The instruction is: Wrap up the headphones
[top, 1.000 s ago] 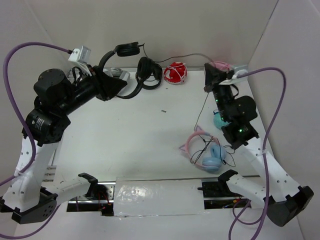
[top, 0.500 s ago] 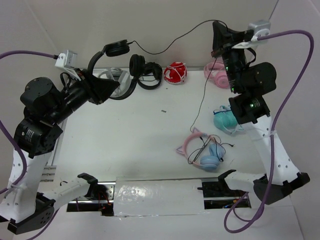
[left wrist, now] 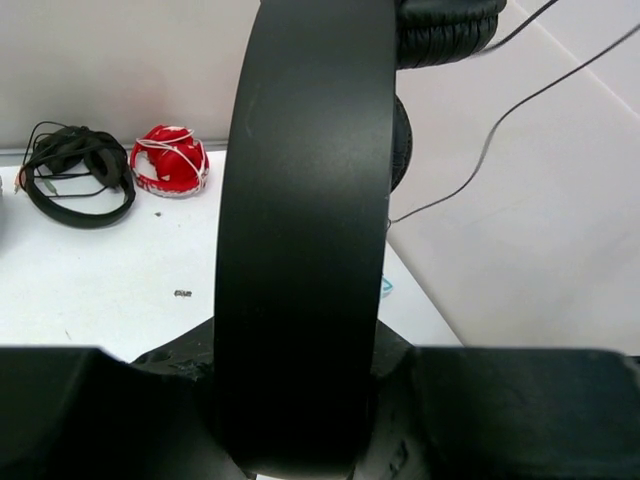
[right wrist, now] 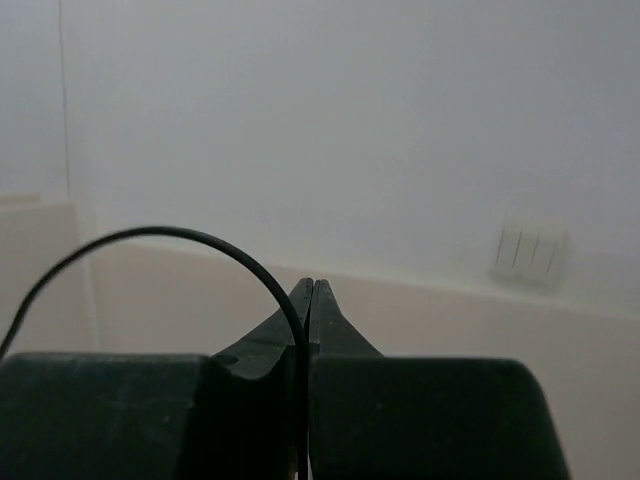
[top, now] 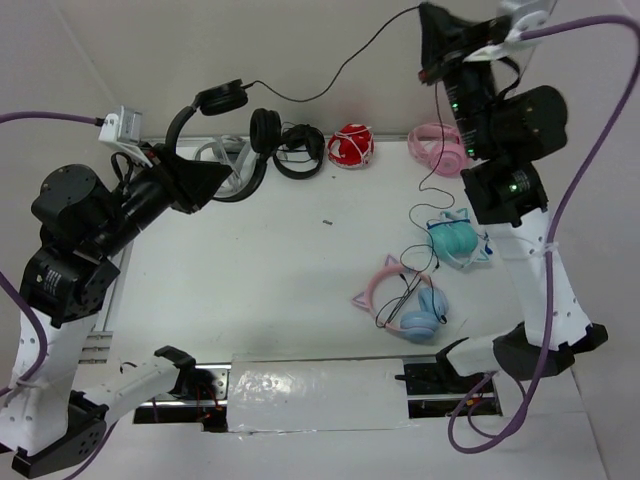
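Note:
The headphones (top: pixel 222 98) hang in the air at the back left, thin black headband and two round cups. My left gripper (top: pixel 205 180) is shut on the headband (left wrist: pixel 300 230), which fills the left wrist view with one ear cup (left wrist: pixel 450 25) at the top. Their thin black cord (top: pixel 345 65) runs up and to the right to my right gripper (top: pixel 432 40), raised high by the back wall and shut on it. Below that gripper the cord hangs to the table. In the right wrist view the cord (right wrist: pixel 200 240) arcs into the shut fingertips (right wrist: pixel 313 290).
Along the back edge lie a grey pair (top: pixel 228 150), a chunkier black pair (top: pixel 298 152), a red wrapped pair (top: pixel 351 146) and a pink pair (top: pixel 438 148). A teal pair (top: pixel 455 240) and a pink cat-ear pair (top: pixel 408 305) lie at the right. White walls stand close.
My right arm has risen high toward the back wall, drawing the cord up with it. My left arm has lifted the headphones up and slightly left.

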Controlling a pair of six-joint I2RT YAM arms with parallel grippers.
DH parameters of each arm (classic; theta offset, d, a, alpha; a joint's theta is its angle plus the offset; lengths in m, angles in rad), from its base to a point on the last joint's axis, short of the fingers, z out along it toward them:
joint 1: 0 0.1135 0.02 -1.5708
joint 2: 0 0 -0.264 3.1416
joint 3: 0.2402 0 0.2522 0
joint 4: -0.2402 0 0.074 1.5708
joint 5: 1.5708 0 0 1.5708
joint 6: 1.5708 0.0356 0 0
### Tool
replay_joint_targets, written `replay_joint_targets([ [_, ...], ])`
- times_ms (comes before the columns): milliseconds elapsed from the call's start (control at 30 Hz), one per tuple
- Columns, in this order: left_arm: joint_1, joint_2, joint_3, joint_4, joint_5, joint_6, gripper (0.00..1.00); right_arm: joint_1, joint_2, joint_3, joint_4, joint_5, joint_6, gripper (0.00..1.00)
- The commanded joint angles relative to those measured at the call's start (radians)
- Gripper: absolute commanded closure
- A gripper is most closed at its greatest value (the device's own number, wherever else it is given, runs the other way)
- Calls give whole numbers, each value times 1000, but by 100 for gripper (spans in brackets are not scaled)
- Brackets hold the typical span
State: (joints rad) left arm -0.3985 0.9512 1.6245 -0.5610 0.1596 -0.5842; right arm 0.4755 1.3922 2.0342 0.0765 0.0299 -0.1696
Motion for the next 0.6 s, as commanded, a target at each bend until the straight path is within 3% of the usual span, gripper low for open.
replay_joint_targets([
  [0,7,-15,20,67,-20,-19,100,11,-22,-237,-37,16,-22,100],
  [200,9,-38,6,76,-38,-29,100,6,-131,-687,59,71,25,100],
  [367,9,-45,11,76,-31,-26,100,15,-81,-912,86,27,125,100],
  [567,9,21,17,79,-8,-35,100,173,-42,-1119,179,139,145,100],
])
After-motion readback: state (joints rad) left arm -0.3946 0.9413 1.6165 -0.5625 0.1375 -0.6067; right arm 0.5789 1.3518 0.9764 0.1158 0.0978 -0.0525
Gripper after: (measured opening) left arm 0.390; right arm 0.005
